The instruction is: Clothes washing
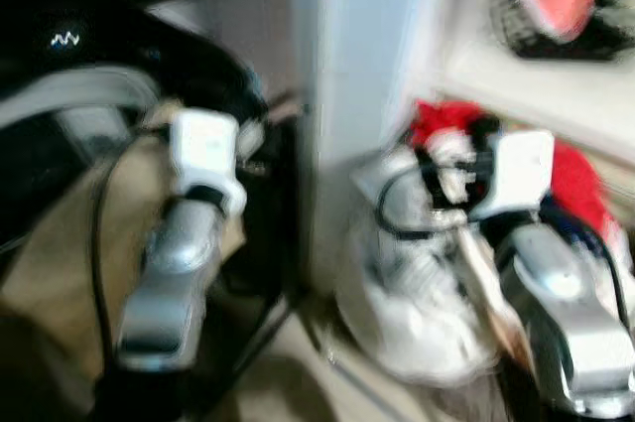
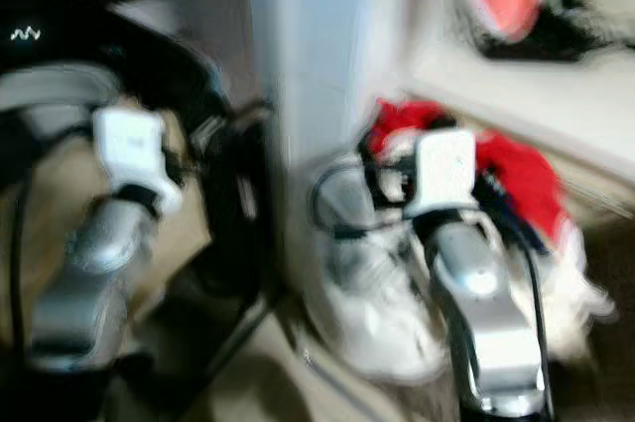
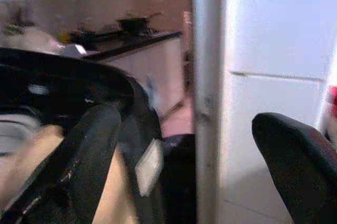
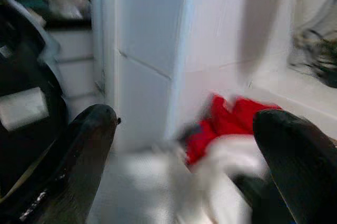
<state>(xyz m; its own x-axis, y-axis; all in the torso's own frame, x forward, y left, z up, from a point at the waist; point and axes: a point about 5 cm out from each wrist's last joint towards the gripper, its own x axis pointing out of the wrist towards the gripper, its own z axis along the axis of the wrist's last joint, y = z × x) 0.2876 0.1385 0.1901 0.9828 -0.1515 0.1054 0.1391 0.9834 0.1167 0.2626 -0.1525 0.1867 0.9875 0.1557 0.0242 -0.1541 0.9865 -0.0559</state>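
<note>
The pile of red and white clothes (image 4: 226, 134) lay against the white wall, straight ahead of the right gripper (image 4: 184, 166), fingers spread and empty, the nearer one; left gripper (image 3: 184, 171) likewise released.

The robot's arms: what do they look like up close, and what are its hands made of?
Both arms are shiny silver, rounded shells, the left arm and the right arm. Each ends in a boxy white wrist block with black cables looping beside it. Each hand has two long, thick black fingers, rounded at the tips and slightly scuffed.
</note>
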